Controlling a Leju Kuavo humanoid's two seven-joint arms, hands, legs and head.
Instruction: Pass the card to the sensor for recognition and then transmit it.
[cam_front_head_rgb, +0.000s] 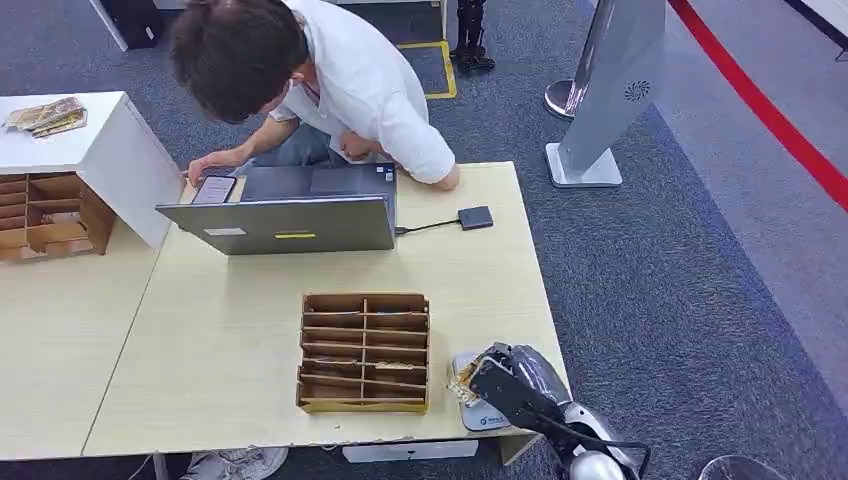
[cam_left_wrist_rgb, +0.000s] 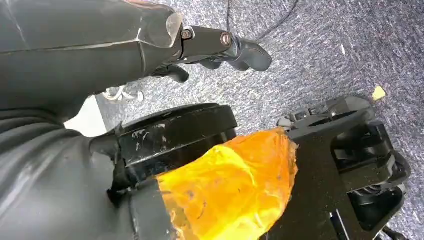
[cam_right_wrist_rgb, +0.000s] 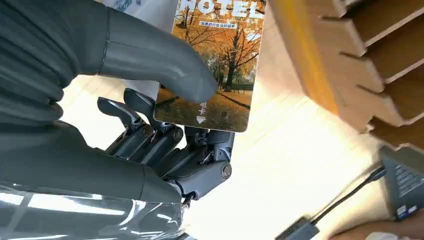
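My right hand is at the table's near right corner, just right of the wooden slotted organizer. It pinches a hotel card printed with autumn trees between thumb and fingers. The card hangs over a flat white pad with a blue logo; I cannot tell if they touch. A small dark box is cabled to the laptop farther back. My left hand hangs over carpet with loosely extended fingers, holding nothing.
A person leans over the laptop from the far side, one hand by a phone. A second wooden organizer and a white box stand at the left. A grey kiosk stand is on the carpet, far right.
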